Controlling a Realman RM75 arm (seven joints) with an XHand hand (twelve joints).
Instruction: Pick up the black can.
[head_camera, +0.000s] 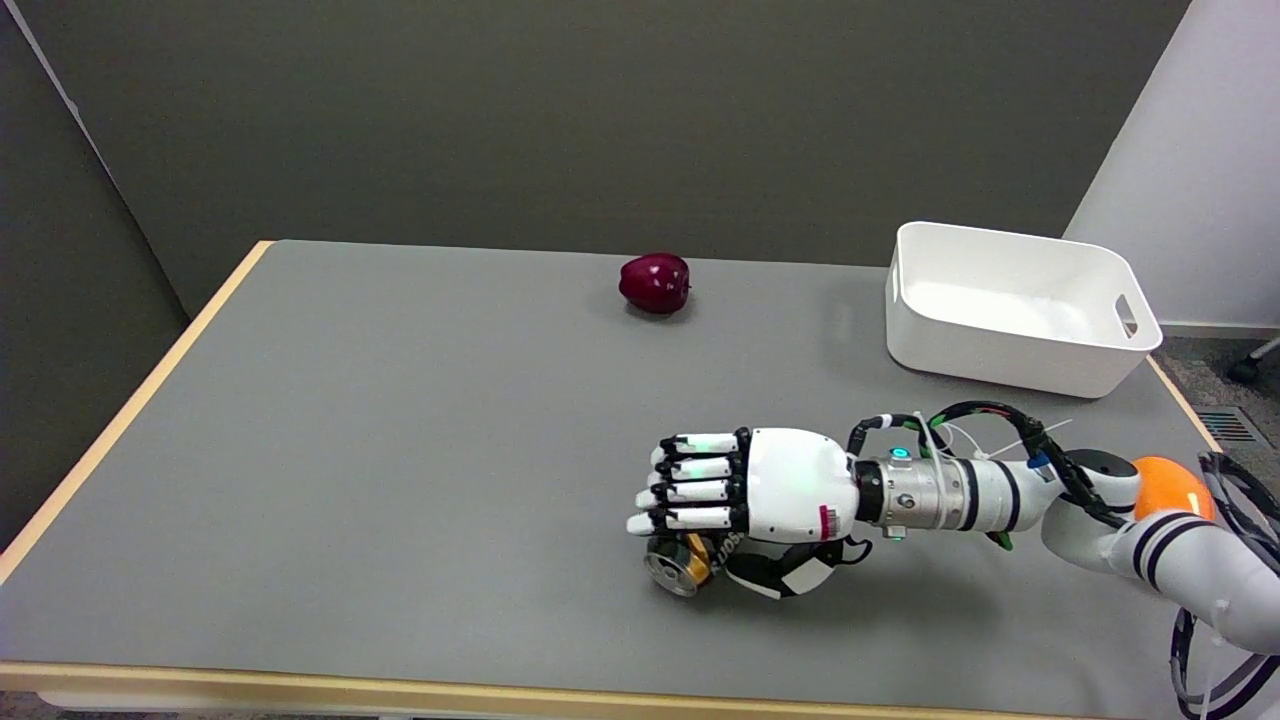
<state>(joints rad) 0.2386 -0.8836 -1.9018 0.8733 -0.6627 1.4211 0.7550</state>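
One black can (682, 566), metal, cylindrical, on its side, under right hand (745, 490); one glossy red apple (655, 282); one white plastic bin (1017, 306)

The right arm (1120, 520) is reaching in low from the right, its hand (745, 490) open (palm down) over the can (690, 562).

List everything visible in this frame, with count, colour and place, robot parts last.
can: one, black with gold band and silver end, on its side at the table's near middle, under the right hand
apple: one, dark red, far middle of the table
bin: one, white, far right of the table
table: one, grey top, wood edge
right hand: one, white and black, fingers straight over the can; lift not visible
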